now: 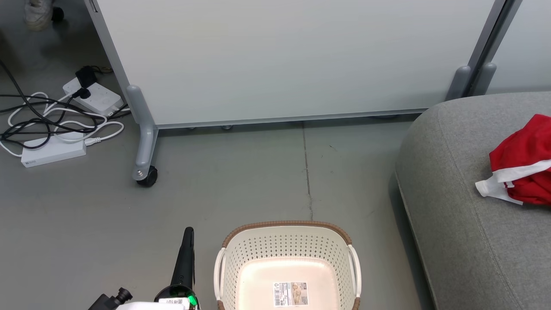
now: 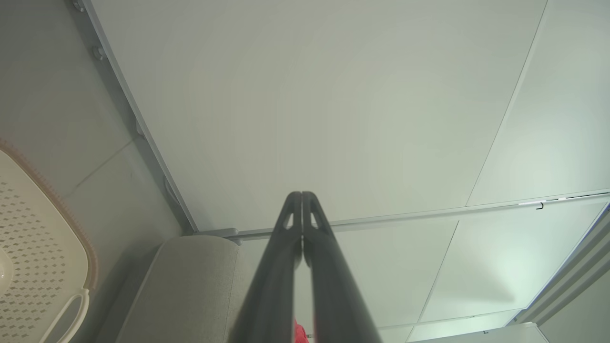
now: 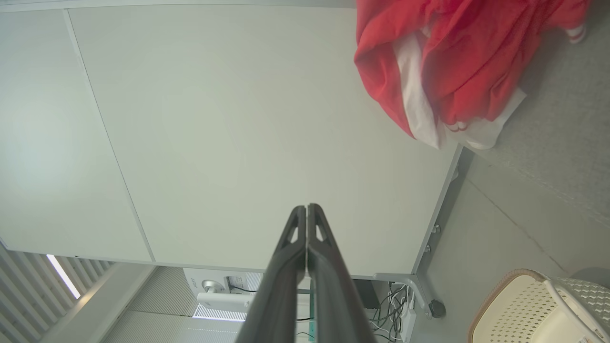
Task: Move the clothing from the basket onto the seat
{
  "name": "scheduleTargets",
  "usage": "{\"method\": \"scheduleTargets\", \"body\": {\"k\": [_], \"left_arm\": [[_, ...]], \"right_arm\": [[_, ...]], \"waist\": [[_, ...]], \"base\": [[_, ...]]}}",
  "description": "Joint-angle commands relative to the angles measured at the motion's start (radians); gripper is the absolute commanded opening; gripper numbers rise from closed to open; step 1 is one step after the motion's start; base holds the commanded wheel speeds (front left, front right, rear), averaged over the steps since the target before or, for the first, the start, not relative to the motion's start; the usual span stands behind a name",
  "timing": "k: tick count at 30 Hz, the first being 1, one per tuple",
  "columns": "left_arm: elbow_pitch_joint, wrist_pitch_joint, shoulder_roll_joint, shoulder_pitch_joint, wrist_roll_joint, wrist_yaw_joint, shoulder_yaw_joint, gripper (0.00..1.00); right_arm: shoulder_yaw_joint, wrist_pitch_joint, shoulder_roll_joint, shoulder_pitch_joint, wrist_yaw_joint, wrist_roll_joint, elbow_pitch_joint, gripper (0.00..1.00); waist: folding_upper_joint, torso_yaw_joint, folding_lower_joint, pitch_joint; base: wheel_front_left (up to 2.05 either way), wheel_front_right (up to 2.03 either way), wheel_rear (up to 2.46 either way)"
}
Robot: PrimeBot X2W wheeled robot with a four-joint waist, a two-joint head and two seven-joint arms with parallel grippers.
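Note:
The cream basket [image 1: 287, 252] with a brown rim stands on the floor at the bottom centre of the head view, holding nothing but a barcode label. Red clothing [image 1: 524, 165] with white bands lies on the grey seat [image 1: 456, 202] at the right edge. My left gripper [image 1: 188, 234] is shut just left of the basket, fingers pointing up the view. Its wrist view shows the shut gripper [image 2: 301, 196] aimed at a pale panel, with the basket [image 2: 33, 247] at the left and the seat [image 2: 190, 281] below. My right gripper [image 3: 307, 209] is shut too, with the clothing [image 3: 448, 62], the seat [image 3: 562, 143] and the basket [image 3: 524, 309] in its view.
A pale rolling partition [image 1: 280, 60] on a castor foot [image 1: 146, 174] stands behind the basket. White power strips and tangled cables [image 1: 60, 120] lie on the floor at the left. A shoe [image 1: 38, 13] shows at the top left corner.

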Motion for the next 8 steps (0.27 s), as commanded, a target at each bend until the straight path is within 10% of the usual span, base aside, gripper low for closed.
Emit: {"method": "scheduleTargets", "body": {"k": [1,8], "left_arm": [[-0.003,-0.003,0.003,-0.006,0.003,-0.004,0.003,0.00],[-0.003,-0.003,0.003,-0.006,0.003,-0.004,0.003,0.00]], "right_arm": [[-0.002,0.004,-0.002,-0.010,0.002,-0.004,0.001,0.00],[-0.003,0.006,-0.002,-0.011,0.002,-0.005,0.001,0.00]], "waist": [[0.0000,0.000,0.0000,0.000],[0.0000,0.000,0.0000,0.000]], "base": [[0.00,0.00,0.00],[0.00,0.00,0.00]]}}
